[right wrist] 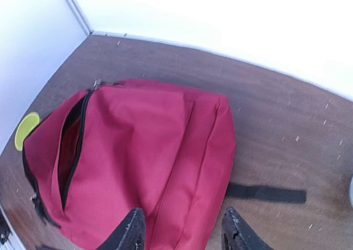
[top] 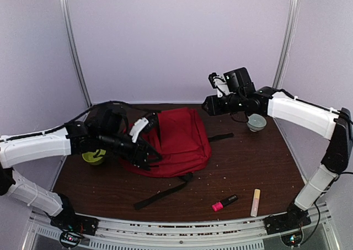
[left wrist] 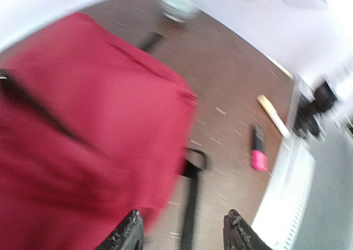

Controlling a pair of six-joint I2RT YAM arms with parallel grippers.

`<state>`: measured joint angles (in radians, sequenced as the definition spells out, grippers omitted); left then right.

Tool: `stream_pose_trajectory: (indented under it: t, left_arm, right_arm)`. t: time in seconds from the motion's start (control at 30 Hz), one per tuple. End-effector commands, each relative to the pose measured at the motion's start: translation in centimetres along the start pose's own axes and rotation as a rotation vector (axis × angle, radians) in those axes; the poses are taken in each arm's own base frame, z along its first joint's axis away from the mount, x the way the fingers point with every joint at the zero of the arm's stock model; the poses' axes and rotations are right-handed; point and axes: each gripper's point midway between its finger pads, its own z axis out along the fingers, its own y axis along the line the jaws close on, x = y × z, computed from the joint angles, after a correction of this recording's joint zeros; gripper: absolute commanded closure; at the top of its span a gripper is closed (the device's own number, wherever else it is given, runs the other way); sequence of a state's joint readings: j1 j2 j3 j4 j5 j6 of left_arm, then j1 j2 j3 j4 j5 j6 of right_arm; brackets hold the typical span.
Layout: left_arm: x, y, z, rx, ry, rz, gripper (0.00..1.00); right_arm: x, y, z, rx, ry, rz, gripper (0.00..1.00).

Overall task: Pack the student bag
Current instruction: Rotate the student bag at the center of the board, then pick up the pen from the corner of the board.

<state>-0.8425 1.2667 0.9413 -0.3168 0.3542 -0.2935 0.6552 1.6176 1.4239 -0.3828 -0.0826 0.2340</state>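
Both pincers apart, empty; my left gripper (left wrist: 185,230) should pinch the bag (top: 182,139) at its 9 o'clock opening while right gripper (right wrist: 182,228) hovers at 2 o'clock.

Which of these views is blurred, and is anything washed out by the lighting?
Left wrist view: blurred throughout, with the student bag and the pink highlighter smeared and the top edge blown out to white. Right wrist view: the bag is sharp, but the wall behind it is overexposed. Top external view: evenly lit and in focus, with no glare.
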Motion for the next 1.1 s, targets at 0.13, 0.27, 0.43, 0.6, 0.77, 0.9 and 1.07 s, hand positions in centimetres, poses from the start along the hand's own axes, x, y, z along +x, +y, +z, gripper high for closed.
stream_pose_trajectory:
  t: [0.13,0.27,0.43,0.6,0.77,0.9,1.07]
  left_arm:
    - [-0.4,18.5,-7.3,-0.518,-0.028,-0.299,0.28]
    - [2.6,22.9,-5.5,-0.59,0.087,-0.34,0.17]
    - [7.3,23.3,-1.5,-0.499,0.197,-0.404,0.41]
    - [7.5,19.1,-1.4,-0.472,0.123,-0.305,0.7]
    - [10.5,15.7,-1.2,-0.462,0.14,-0.304,0.9]
    - [11.7,15.1,-2.9,-0.506,0.026,-0.365,1.0]
    - [11.3,14.0,-4.4,-0.505,-0.073,-0.406,1.0]
  right_arm:
    - [13.4,2.4,1.7,-0.045,0.274,0.021,0.52]
    - [16.4,0.8,2.8,0.032,0.342,0.019,0.52]
    - [18.3,-0.5,3.9,0.062,0.402,0.01,0.51]
    - [15.9,-3.3,3.3,0.101,0.346,0.054,0.52]
    - [16.5,-3.8,-0.5,0.122,0.396,0.009,0.51]
    - [21.8,-1.8,-4.7,0.023,0.511,-0.076,0.47]
    - [28.5,0.5,-7.6,-0.038,0.68,-0.09,0.45]
